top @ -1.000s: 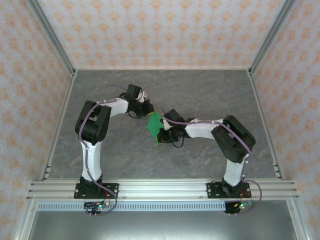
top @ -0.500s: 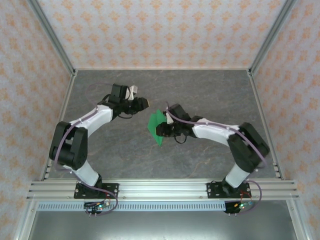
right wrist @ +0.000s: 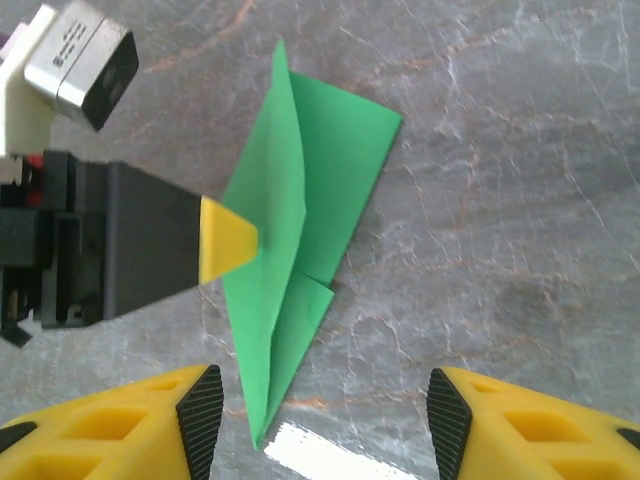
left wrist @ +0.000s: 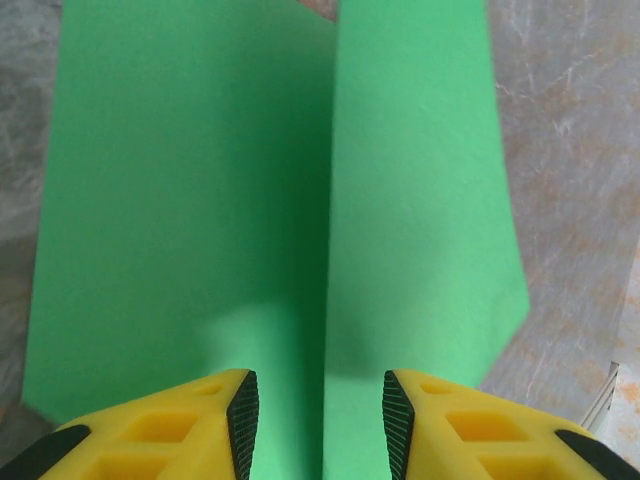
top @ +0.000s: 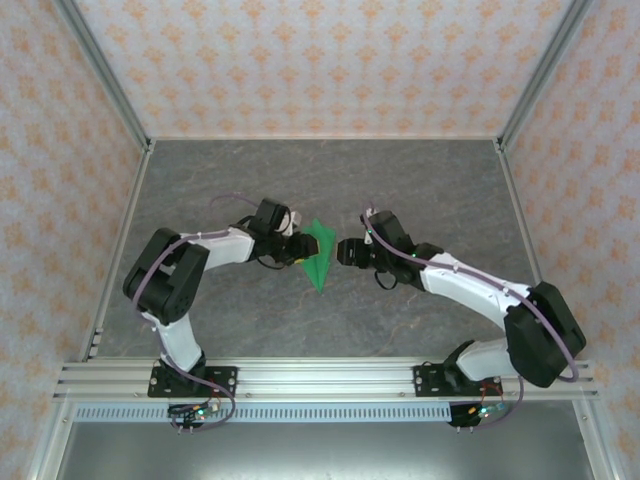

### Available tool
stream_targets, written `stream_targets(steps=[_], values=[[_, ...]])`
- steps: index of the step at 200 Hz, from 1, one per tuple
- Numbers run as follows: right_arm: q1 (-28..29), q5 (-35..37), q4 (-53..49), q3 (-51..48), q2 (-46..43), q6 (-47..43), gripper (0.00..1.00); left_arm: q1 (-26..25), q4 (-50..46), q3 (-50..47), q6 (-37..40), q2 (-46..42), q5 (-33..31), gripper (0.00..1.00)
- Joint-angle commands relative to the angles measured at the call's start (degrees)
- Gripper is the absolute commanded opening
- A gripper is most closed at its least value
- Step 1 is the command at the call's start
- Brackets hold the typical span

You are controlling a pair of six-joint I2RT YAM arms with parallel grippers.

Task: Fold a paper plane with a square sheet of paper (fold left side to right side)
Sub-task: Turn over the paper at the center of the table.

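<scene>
Paper plane [top: 318, 256] lies mid-tabletop [top: 420, 190], a creased dart. Left gripper [left wrist: 320, 410] part open astride its crease, holding nothing. Right gripper [right wrist: 315, 410] wide, empty, just beside. Folding looks nearly finished; next move probably means gripping the plane and lifting it.

A grey marbled table top [top: 250, 330] is lying under my left hand [top: 297, 250] and my right hand [top: 347, 250], spreading out ahead of them and to both sides. Pale wall panels [top: 320, 60] with an orange flower pattern are standing beyond my hands and are closing in on the left and right too. Slanting aluminium posts [top: 105, 72] are rising at the far corners. Behind my hands a ribbed aluminium rail [top: 320, 378] is crossing from side to side, with a plain metal sheet [top: 320, 450] lying behind it. Right below my right hand a white glare [right wrist: 320, 452] is shining on the stone-like surface
</scene>
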Motion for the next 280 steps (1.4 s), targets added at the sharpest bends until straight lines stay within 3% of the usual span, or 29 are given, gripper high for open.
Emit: stream_targets(steps=[1,63,125,195,280], values=[[0.0,1.3,0.9,-1.1,-3.1,0.8,0.6,-0.4,2.2,2.7,-0.7,2.2,-1.8,0.41],[-2.5,-1.0,1.1,-6.0,-9.6,2.7,0.67,-1.2,3.6,6.1,-1.8,6.9,-0.2,0.38],[-11.8,-16.9,13.0,-14.5,-11.0,9.2,0.74,-1.1,5.5,6.6,-2.4,5.9,0.7,0.15],[-13.1,-30.6,34.7,-16.8,-5.6,19.0,1.0,0.7,5.9,5.2,-5.2,-10.7,-1.0,0.09],[-6.4,-34.3,60.0,-12.0,1.7,33.7,0.99,0.7,6.0,5.9,-10.8,-25.8,-6.0,0.11]])
